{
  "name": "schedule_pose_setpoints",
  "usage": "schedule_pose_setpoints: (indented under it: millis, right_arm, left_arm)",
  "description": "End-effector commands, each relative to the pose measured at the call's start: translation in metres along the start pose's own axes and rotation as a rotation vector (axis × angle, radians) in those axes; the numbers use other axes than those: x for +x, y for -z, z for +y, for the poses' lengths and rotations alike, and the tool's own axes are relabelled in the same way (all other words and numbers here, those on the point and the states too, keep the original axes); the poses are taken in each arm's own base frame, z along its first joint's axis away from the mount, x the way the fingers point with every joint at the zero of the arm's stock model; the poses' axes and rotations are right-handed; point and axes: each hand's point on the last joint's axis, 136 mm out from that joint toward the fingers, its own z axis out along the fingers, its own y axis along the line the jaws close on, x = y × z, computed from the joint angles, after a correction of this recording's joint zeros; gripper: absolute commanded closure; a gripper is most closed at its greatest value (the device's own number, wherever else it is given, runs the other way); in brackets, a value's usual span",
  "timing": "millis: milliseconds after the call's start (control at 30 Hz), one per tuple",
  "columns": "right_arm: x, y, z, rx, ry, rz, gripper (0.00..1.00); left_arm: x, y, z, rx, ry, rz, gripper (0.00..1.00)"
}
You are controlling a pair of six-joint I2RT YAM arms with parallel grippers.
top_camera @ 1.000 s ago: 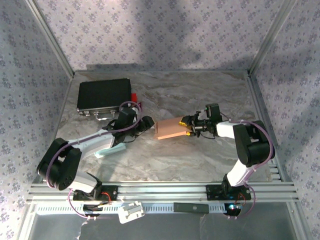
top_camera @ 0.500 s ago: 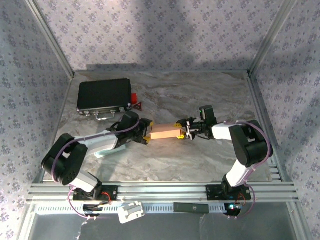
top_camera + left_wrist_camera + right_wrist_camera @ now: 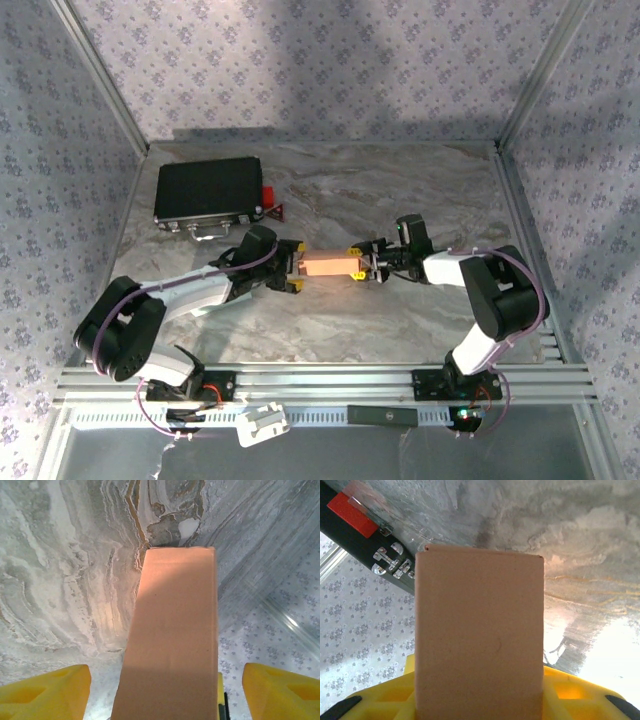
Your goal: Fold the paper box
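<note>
Paper box (image 3: 330,266) formed; end flaps likely remain
Right of the black case (image 3: 208,192), nearer the arms: right gripper (image 3: 358,264) pinches its farther end; left gripper (image 3: 297,266) straddles the other, jaws wide, gripping nothing.

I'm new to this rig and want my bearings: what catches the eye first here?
A tan paper box sits dead centre: the right gripper clamps its right end, while the left gripper straddles its left end with jaws wide. A black case lies at the far left.
</note>
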Motion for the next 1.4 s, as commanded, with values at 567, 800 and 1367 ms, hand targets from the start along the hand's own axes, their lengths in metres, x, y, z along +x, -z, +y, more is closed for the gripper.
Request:
schedule_pose_setpoints:
  millis: [567,800,1367]
  right_arm:
    - [0.012,0.005,-0.017,0.067,-0.053,-0.068,0.36]
    - [0.007,0.009,-0.018,0.061,-0.083,-0.091,0.35]
    - [0.007,0.013,0.013,-0.007,-0.079,-0.146,0.36]
  left_arm:
    - [-0.009,0.041,0.004,0.018,0.124,-0.168,0.55]
    - [-0.012,0.045,0.002,0.023,0.140,-0.196,0.50]
    - [-0.005,0.039,-0.033,0.001,-0.013,-0.146,0.32]
